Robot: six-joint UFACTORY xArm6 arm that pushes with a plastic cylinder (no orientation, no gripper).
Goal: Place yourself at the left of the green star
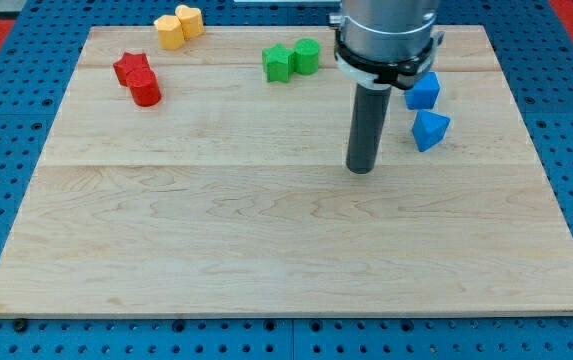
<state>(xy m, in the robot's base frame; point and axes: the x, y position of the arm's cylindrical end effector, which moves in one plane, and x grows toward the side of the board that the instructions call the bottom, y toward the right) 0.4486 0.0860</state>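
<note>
Tip [362, 168] | right-below green star [278, 63] (green cylinder [307, 55] touching) | path clear

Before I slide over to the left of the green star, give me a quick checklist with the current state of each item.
1. Green star in plain view near the view's top: ok.
2. My tip already left of the star: not ok; it sits lower and to the view's right.
3. Spot left of the star free: ok; bare board between it and the red blocks.
4. Green cylinder clear of the route: cannot tell; it touches the star's right side, so pass below both.
5. Blue blocks clear of my tip: ok; they lie to its right.
6. Yellow blocks out of the way: ok.
</note>
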